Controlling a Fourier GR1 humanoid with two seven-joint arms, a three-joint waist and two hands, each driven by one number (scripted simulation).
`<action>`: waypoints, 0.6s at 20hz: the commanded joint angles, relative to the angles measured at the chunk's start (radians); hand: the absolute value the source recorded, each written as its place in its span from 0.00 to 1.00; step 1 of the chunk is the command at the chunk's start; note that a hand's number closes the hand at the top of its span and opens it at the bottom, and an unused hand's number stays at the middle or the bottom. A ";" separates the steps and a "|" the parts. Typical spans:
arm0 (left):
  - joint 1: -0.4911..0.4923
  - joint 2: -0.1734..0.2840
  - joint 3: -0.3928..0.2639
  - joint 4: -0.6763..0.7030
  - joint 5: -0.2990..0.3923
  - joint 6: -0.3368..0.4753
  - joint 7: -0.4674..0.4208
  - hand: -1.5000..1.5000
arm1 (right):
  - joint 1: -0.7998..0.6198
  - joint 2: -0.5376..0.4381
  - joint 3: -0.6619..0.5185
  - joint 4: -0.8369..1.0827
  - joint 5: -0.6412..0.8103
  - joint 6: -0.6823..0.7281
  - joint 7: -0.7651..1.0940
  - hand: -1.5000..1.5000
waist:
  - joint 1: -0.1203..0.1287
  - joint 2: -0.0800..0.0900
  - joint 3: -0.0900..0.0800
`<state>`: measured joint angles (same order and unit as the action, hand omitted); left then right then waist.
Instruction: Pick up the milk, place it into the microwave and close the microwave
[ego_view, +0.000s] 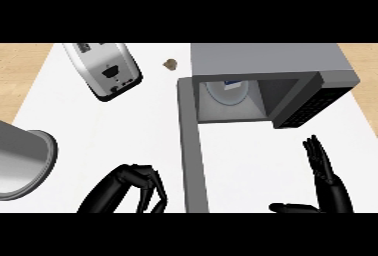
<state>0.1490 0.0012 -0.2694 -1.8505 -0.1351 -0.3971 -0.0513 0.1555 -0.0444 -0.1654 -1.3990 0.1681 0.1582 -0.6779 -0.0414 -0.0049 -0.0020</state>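
The microwave (269, 60) stands at the far right of the white table (111, 130), its door (190, 150) swung open and reaching toward the near edge. Inside the cavity, a pale round turntable plate (227, 92) shows, and on it sits the milk (232, 85), of which only a small white and blue part can be seen. The left robot hand (140, 182) is at the near edge, just left of the open door, its fingers curled downward and grasping nothing. The right robot hand (325, 175) is at the near right, released, fingers straight and pointing to the far side, thumb out to the left. A toaster (103, 70) lies tilted at the far left, a small brown object (170, 64) between it and the microwave. A grey metal pot (22, 160) sits at the left edge.
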 joint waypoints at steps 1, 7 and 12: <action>-0.121 -0.001 -0.075 0.140 -0.037 -0.051 0.064 1.00 | 0.113 -0.034 -0.017 -0.147 -0.029 0.031 0.030 0.00 | -0.005 0.004 0.001; -0.309 -0.001 -0.154 0.465 -0.132 0.013 -0.055 1.00 | 0.199 -0.066 -0.059 -0.255 -0.082 0.073 0.036 0.00 | 0.011 0.007 0.001; -0.381 -0.001 -0.405 0.683 -0.050 0.232 -0.197 1.00 | 0.256 -0.060 -0.049 -0.330 -0.139 0.136 0.014 0.00 | -0.003 0.010 0.000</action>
<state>-0.1724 0.0043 -0.5176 -1.3342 -0.2067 -0.2810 -0.1680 0.3818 -0.1044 -0.2217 -1.6691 0.0581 0.2618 -0.6710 -0.0385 0.0013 -0.0013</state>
